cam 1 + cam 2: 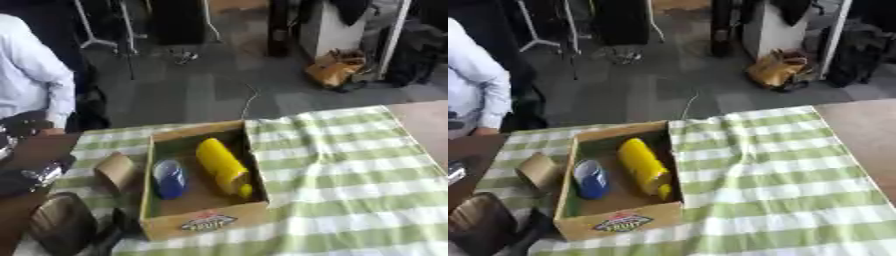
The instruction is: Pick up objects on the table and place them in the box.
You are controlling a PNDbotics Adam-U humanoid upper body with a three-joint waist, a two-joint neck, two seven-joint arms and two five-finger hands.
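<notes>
An open cardboard box stands on the green-and-white checked cloth. Inside it a yellow bottle lies on its side, with a blue cup lying to its left. Outside the box's left wall, a brown cardboard roll rests on the cloth. My left arm enters at the left edge. Its dark hand is held above the table, well to the left of the box, and its shape is blurred. My right hand is out of sight.
The checked cloth stretches to the right of the box, with bare brown table beyond it. My dark, silvery left hand is above the brown surface at far left. A person in a white shirt stands there.
</notes>
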